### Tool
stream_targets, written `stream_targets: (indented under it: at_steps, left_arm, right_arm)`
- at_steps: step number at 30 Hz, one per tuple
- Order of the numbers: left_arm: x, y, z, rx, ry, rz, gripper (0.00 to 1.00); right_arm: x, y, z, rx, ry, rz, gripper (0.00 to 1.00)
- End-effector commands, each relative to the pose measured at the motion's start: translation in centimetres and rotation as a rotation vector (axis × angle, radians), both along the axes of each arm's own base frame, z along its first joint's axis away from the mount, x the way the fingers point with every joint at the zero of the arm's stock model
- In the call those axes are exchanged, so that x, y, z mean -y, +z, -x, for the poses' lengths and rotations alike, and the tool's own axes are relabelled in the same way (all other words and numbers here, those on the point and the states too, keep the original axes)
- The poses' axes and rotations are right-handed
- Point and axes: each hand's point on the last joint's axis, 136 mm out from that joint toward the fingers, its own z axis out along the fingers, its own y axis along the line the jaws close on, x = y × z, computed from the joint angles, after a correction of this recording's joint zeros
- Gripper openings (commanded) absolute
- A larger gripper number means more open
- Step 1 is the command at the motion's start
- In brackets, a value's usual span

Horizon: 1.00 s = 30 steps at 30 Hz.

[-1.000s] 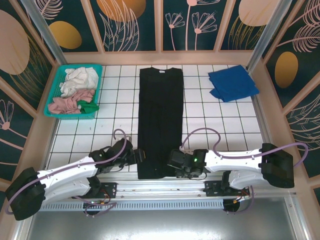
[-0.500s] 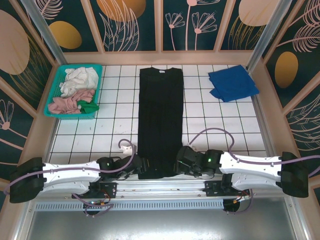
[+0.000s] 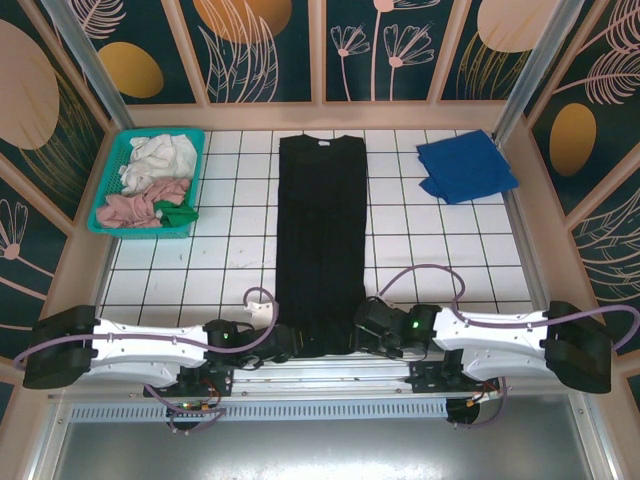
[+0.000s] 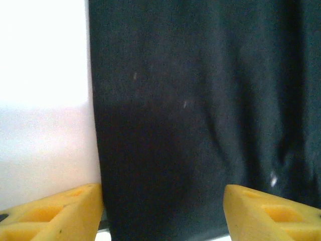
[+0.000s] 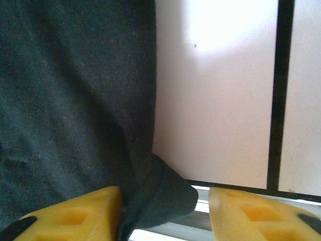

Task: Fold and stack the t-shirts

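Note:
The black t-shirt (image 3: 320, 230) lies flat as a long narrow strip down the middle of the table, collar at the far end. The royal-blue t-shirt (image 3: 465, 165) sits folded at the back right. My left gripper (image 3: 285, 343) is low at the black shirt's near left corner. In the left wrist view this gripper (image 4: 163, 213) stands open, with the black cloth (image 4: 200, 100) spanning the gap. My right gripper (image 3: 358, 335) is at the near right corner. In the right wrist view it (image 5: 165, 213) is open around the hem corner (image 5: 165, 193), which rests against one finger (image 5: 75, 216).
A teal mesh basket (image 3: 110, 215) with white, pink and green cloths stands at the back left. Wooden walls close in the tiled table. A metal rail (image 3: 330, 372) runs along the near edge just behind both grippers.
The left arm has drawn toward the near edge, bringing its gripper to the black shirt's left hem corner. The right jaws have opened.

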Motion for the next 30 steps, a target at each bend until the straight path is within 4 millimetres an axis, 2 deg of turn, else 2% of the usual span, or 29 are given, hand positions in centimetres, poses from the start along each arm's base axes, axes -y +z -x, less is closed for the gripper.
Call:
stream_targets:
  at_steps: [1, 3, 8, 11, 13, 15, 21, 24, 27, 30]
  left_arm:
    - [-2.6, -1.8, 3.1, -0.155, -0.024, -0.074, 0.60]
    - [-2.7, -2.0, 3.4, -0.168, -0.029, -0.055, 0.57]
    - [-2.5, -2.6, 3.5, -0.165, -0.066, -0.064, 0.58]
    - [-1.3, -2.1, 3.0, -0.133, -0.070, -0.002, 0.48]
    - [-0.9, -1.7, 2.7, -0.114, -0.062, 0.034, 0.39]
    - [-0.8, -1.1, 2.1, -0.084, -0.044, 0.058, 0.28]
    - [0.4, 2.1, 0.4, 0.014, -0.006, 0.173, 0.11]
    - [0.3, 3.7, -0.4, 0.060, 0.020, 0.215, 0.01]
    - [-0.4, 4.8, -1.1, 0.102, 0.058, 0.254, 0.00]
    - [-1.3, 4.9, -1.3, 0.107, 0.080, 0.263, 0.00]
  right_arm:
    - [-0.7, 0.2, -0.7, 0.023, -0.025, -0.033, 0.45]
    - [-1.0, 0.3, -0.9, 0.026, -0.026, -0.043, 0.41]
    - [-0.8, 0.4, -1.1, 0.026, -0.029, -0.024, 0.27]
    - [-1.1, 1.1, -1.3, 0.038, -0.032, -0.048, 0.23]
    - [-1.4, 1.6, -1.4, 0.045, -0.030, -0.066, 0.22]
    - [-1.6, 2.2, -1.5, 0.054, -0.027, -0.073, 0.19]
    - [-2.2, 3.9, -1.9, 0.076, 0.005, -0.070, 0.15]
    - [-2.4, 4.4, -2.2, 0.088, 0.011, -0.063, 0.13]
    - [-2.4, 5.0, -2.5, 0.095, 0.013, -0.058, 0.11]
    - [-2.3, 5.7, -3.2, 0.126, 0.002, -0.052, 0.10]
